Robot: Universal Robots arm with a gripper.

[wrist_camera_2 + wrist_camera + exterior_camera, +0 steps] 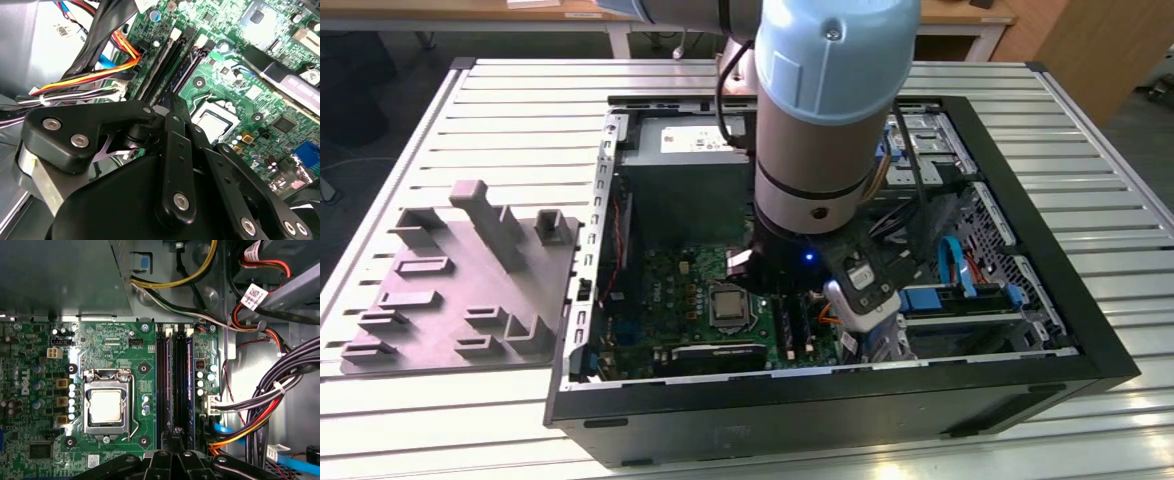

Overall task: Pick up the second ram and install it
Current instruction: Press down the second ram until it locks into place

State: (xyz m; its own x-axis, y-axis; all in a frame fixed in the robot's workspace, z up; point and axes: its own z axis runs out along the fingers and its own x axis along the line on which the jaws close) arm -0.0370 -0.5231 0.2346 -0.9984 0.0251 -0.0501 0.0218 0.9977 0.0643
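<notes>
In the first wrist view, the second ram (173, 385) shows as a thin blue edge standing in a black slot of the green motherboard (110, 345). It lies in line with my fingertips. A second blue edge (190, 385) runs along a neighbouring slot. My gripper (176, 434) hangs over the near end of these slots, its dark fingers drawn together with nothing visible between them. I cannot tell whether it touches the stick. In the second wrist view the gripper (171, 100) points at the same slots. In the exterior view the gripper (781, 285) is down inside the open computer case (854, 400).
The silver processor (106, 406) sits beside the slots. On the slots' other side, a bundle of coloured cables (270, 400) crowds in. The grey power-supply box (680, 140) fills the case's far end. A grey holder block (467, 280) stands on the slatted table at the exterior view's left.
</notes>
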